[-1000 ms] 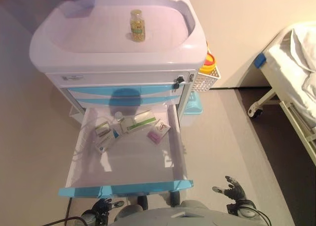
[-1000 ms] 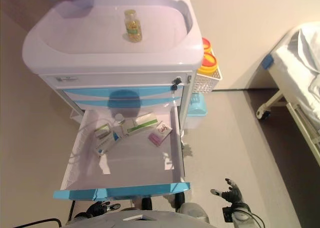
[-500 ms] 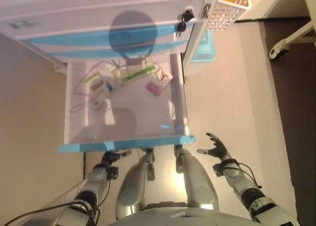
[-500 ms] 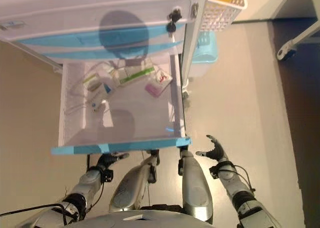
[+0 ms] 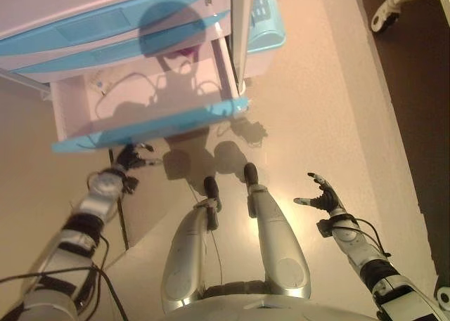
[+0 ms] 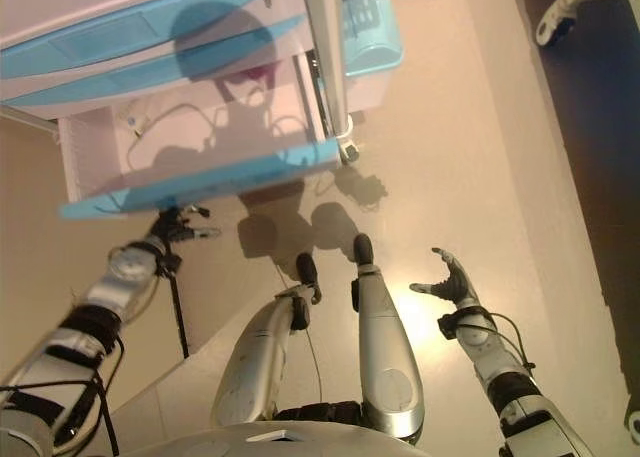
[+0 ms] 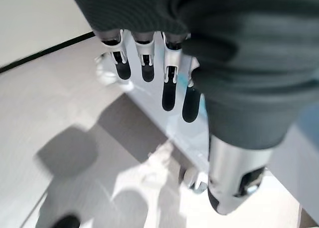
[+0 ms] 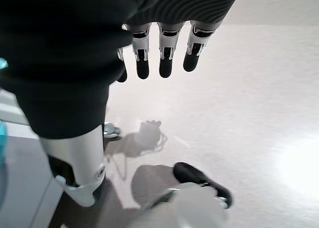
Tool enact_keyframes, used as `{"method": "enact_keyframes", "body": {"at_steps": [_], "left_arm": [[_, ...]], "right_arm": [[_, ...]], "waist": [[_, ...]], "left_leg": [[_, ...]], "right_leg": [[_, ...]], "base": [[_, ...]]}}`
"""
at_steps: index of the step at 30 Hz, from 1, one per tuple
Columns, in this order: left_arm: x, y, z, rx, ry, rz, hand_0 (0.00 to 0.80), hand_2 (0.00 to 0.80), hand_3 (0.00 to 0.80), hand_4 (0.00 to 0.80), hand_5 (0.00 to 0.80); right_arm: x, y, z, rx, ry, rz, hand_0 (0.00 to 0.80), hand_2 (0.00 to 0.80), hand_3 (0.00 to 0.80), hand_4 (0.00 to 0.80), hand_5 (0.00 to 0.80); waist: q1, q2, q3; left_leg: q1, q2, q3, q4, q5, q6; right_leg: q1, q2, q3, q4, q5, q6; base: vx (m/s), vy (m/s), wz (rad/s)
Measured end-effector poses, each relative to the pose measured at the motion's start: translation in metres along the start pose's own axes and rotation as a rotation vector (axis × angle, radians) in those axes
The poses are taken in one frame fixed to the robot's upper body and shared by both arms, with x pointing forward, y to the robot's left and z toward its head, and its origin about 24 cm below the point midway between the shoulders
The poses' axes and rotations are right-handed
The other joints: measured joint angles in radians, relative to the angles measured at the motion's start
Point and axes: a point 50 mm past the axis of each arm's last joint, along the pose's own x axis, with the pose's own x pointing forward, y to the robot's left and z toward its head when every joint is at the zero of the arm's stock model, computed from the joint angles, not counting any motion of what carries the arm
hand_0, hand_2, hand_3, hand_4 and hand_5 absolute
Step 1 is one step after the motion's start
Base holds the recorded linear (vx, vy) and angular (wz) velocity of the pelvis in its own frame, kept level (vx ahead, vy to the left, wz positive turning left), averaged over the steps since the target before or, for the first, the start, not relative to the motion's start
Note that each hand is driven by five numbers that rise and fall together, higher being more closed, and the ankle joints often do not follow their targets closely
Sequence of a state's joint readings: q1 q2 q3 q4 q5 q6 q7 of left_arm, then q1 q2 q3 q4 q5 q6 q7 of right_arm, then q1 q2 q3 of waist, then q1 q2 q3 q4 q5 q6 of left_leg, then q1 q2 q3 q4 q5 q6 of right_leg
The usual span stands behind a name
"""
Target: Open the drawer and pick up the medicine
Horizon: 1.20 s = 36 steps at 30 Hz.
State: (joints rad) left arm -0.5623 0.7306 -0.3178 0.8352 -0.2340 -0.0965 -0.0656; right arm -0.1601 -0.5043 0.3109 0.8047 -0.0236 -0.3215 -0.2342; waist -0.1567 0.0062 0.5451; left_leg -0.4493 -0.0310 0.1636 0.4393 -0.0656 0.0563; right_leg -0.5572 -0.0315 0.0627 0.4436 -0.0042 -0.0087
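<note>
The drawer (image 5: 151,117) hangs open in the upper left of the frame, its blue front edge facing me. Only parts of a pink-purple pack and a white box show inside. My left hand (image 5: 130,157) sits just below that blue edge, fingers (image 7: 169,91) straight and holding nothing. My right hand (image 5: 320,194), lower right above the floor (image 5: 316,110), spreads its fingers, empty.

Drawer (image 5: 140,103): I read no print on its blue front or inside it.
Cart fronts (image 5: 105,33): the blue panels above show me no legible label.
Blue bin (image 5: 266,26): no words or numbers I can make out.
Floor (image 5: 316,110): bare of signs or markings.
</note>
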Motion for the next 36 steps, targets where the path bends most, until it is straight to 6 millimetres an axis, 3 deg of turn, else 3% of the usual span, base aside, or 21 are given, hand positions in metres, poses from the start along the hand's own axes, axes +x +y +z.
{"method": "enact_keyframes", "body": {"at_steps": [5,10,12,20,21,23,29,32,36], "left_arm": [[0.011,0.053,0.040,-0.007,0.023,0.104,0.000,0.000,0.000,0.000,0.000],[0.012,0.110,0.071,-0.089,0.074,0.361,0.000,0.000,0.000,0.000,0.000],[0.011,0.114,0.066,-0.106,0.108,0.425,0.000,0.000,0.000,0.000,0.000],[0.011,0.118,0.086,-0.164,0.033,0.530,0.000,0.000,0.000,0.000,0.000],[0.011,0.118,0.088,-0.177,0.021,0.526,0.000,0.000,0.000,0.000,0.000],[0.012,0.117,0.088,-0.227,0.009,0.521,0.000,0.000,0.000,0.000,0.000],[0.010,0.089,0.060,-0.321,-0.056,0.422,0.000,0.000,0.000,0.000,0.000],[0.004,0.044,0.017,-0.447,-0.053,0.319,0.000,0.000,0.000,0.000,0.000],[-0.015,-0.016,-0.047,-0.567,0.084,0.203,0.000,0.000,0.000,0.000,0.000]], "right_arm": [[-0.005,-0.006,-0.002,-0.026,-0.015,-0.006,0.000,0.000,0.000,0.000,0.000],[-0.006,-0.004,0.003,-0.046,-0.053,0.000,0.000,0.000,0.000,0.000,0.000],[-0.007,0.002,0.003,-0.058,-0.059,0.025,0.000,0.000,0.000,0.000,0.000],[-0.009,0.007,0.002,-0.062,-0.057,0.032,0.000,0.000,0.000,0.000,0.000],[-0.008,0.007,0.003,-0.061,-0.058,0.032,0.000,0.000,0.000,0.000,0.000],[-0.006,0.009,0.007,-0.056,-0.071,0.032,0.000,0.000,0.000,0.000,0.000],[-0.007,0.022,0.008,-0.036,-0.057,0.071,0.000,0.000,0.000,0.000,0.000],[-0.010,0.033,0.006,-0.001,-0.039,0.116,0.000,0.000,0.000,0.000,0.000],[-0.012,0.041,-0.002,0.035,0.006,0.154,0.000,0.000,0.000,0.000,0.000]], "waist": [[-0.043,-0.004,0.009],[-0.075,-0.009,0.013],[-0.082,-0.009,0.013],[-0.087,-0.018,0.014],[-0.086,-0.018,0.014],[-0.072,-0.023,0.014],[-0.052,-0.023,0.013],[-0.026,-0.017,0.009],[0.033,-0.005,-0.004]], "left_leg": [[-0.085,0.013,0.007,0.120,-0.050,0.010],[-0.164,0.026,0.009,0.222,-0.084,0.015],[-0.169,0.030,0.004,0.243,-0.094,0.013],[-0.207,0.029,-0.028,0.248,-0.093,0.011],[-0.210,0.023,-0.023,0.280,-0.107,-0.003],[-0.177,0.027,-0.029,0.322,-0.170,0.009],[-0.077,0.027,-0.043,0.240,-0.156,0.001],[0.040,0.010,-0.076,0.137,-0.127,-0.015],[0.170,0.008,-0.092,-0.009,-0.077,-0.028]], "right_leg": [[-0.070,0.013,0.020,0.068,-0.006,0.009],[-0.140,0.030,0.039,0.138,-0.010,0.015],[-0.143,0.037,0.038,0.151,-0.012,0.015],[-0.164,0.049,0.034,0.169,-0.032,0.019],[-0.166,0.047,0.029,0.163,-0.032,0.019],[-0.164,0.047,0.014,0.166,-0.032,0.019],[-0.053,0.037,-0.008,0.093,-0.018,0.006],[0.061,0.017,-0.048,0.022,-0.014,-0.003],[0.184,0.006,-0.093,-0.077,-0.015,-0.014]], "base": [[0.014,0.095,-0.21],[-0.010,0.023,-0.15],[0.000,-0.011,-0.14],[0.000,-0.052,0.06],[0.001,-0.111,0.06],[-0.035,-0.145,-0.15],[-0.002,-0.147,0.13],[0.076,-0.142,0.25],[0.113,-0.087,0.33]]}}
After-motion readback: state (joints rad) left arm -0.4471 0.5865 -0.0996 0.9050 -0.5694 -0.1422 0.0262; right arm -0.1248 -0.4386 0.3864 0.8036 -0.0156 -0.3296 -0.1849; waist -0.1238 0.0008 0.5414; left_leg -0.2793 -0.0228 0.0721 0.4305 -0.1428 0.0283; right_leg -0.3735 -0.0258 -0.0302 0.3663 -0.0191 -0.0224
